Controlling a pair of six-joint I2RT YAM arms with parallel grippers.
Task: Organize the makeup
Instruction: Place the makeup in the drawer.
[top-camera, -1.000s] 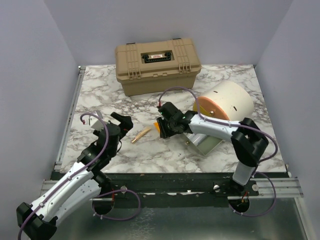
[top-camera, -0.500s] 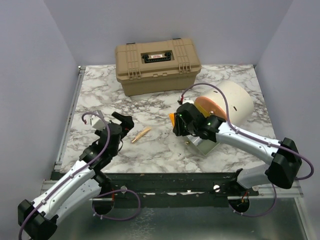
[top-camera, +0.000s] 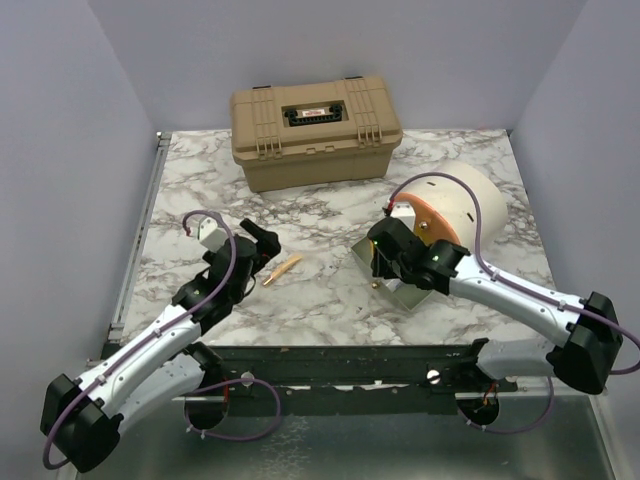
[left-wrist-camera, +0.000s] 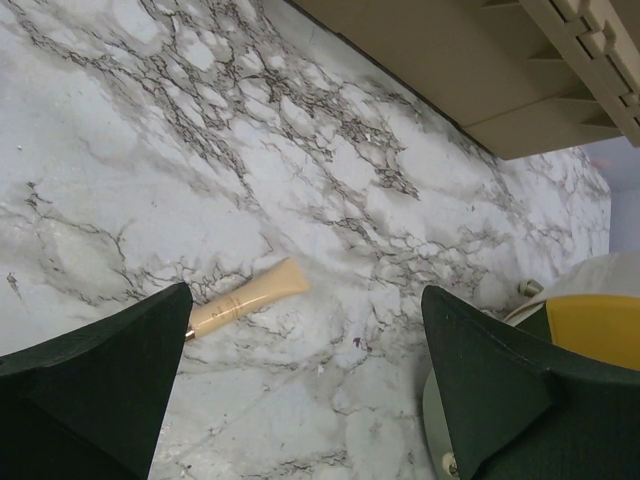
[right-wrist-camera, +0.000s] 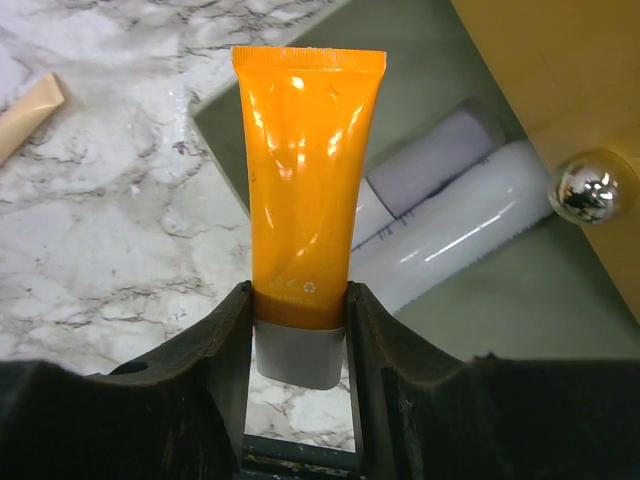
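My right gripper (right-wrist-camera: 300, 330) is shut on the grey cap end of an orange tube (right-wrist-camera: 305, 170) and holds it upright over the grey-green open flap (right-wrist-camera: 520, 300) of the round pouch. Two pale tubes (right-wrist-camera: 450, 225) lie on that flap. In the top view the right gripper (top-camera: 385, 255) hangs over the flap (top-camera: 405, 295). A pale tan tube (top-camera: 282, 268) lies on the marble, also seen from the left wrist (left-wrist-camera: 245, 298). My left gripper (top-camera: 257, 240) is open and empty just left of it, its fingers (left-wrist-camera: 100, 390) wide apart. Other makeup is out of view.
A big tan hard case (top-camera: 315, 128) stands closed at the back. The cream-and-orange round pouch (top-camera: 455, 205) lies on its side at the right, its silver zipper ball (right-wrist-camera: 585, 187) beside the tubes. The marble table (top-camera: 200, 190) ends at a metal rail on the left.
My right gripper has carried the orange tube right, from the middle of the table to over the pouch's flap. My left gripper has shifted slightly right, nearer the tan tube.
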